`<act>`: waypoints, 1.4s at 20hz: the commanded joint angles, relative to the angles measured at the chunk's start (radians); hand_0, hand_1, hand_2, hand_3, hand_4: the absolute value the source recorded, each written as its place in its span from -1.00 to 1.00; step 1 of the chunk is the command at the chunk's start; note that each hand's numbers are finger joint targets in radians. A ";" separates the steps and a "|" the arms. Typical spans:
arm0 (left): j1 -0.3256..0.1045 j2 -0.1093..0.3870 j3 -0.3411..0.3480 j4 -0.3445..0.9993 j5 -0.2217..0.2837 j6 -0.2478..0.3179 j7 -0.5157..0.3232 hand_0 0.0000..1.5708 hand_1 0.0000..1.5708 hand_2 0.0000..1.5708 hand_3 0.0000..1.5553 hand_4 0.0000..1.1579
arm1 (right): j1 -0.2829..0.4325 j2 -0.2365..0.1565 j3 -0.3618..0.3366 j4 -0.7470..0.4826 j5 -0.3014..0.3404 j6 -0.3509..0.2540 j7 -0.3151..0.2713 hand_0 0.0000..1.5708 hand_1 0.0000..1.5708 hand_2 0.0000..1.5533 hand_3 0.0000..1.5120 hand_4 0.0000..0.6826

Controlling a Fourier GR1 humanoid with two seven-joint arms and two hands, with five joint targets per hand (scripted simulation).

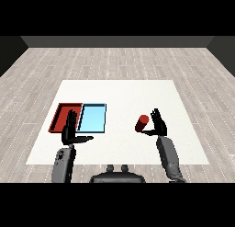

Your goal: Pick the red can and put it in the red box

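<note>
Nearest, at lower left of the frame, the left hand (69, 132) is raised with fingers straight and thumb stuck out sideways, overlapping the red tray's near edge. Right of centre, the right hand (159, 124) is spread just beside the red can (142, 123), which stands upright on the white table (124, 95). Further back at left, the red tray (60, 116) touches the light blue tray (93, 118).

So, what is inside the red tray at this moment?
Nothing can be seen inside the red tray; its visible floor is bare. The left robot hand covers its near right part, so that corner cannot be checked. The red can is by the right robot hand.
</note>
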 commanded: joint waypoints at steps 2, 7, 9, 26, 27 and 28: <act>0.075 -0.004 -0.033 -0.096 -0.018 0.003 0.035 -1.00 -1.00 -1.00 -1.00 -1.00 | -0.070 0.027 0.002 0.095 0.000 -0.042 -0.016 -1.00 -1.00 -1.00 -1.00 -1.00; -0.009 0.003 0.013 -0.008 0.012 -0.004 -0.012 -1.00 -1.00 -1.00 -1.00 -1.00 | -0.073 0.013 -0.002 0.213 0.009 0.002 -0.126 -1.00 -1.00 -1.00 -1.00 -1.00; 0.002 0.002 0.004 -0.041 0.004 0.006 0.015 -1.00 -1.00 -1.00 -1.00 -1.00 | -0.111 0.020 -0.001 0.151 -0.021 -0.037 -0.038 -1.00 -1.00 -1.00 -1.00 -1.00; 0.099 0.009 0.011 -0.058 0.017 -0.033 -0.044 -1.00 -1.00 -1.00 -1.00 -1.00 | -0.227 0.016 -0.006 0.302 -0.025 -0.064 -0.055 -1.00 -1.00 -1.00 -1.00 -1.00; 0.023 0.031 0.030 -0.052 0.037 -0.034 0.030 -1.00 -1.00 -1.00 -1.00 -1.00 | -0.185 0.037 0.027 0.271 -0.003 -0.078 -0.069 -1.00 -1.00 -1.00 -1.00 -1.00; -0.003 0.011 0.025 -0.033 0.035 -0.009 0.036 -1.00 -1.00 -1.00 -1.00 -1.00 | -0.116 0.045 0.048 0.112 -0.031 -0.080 0.025 -1.00 -1.00 -1.00 -1.00 -1.00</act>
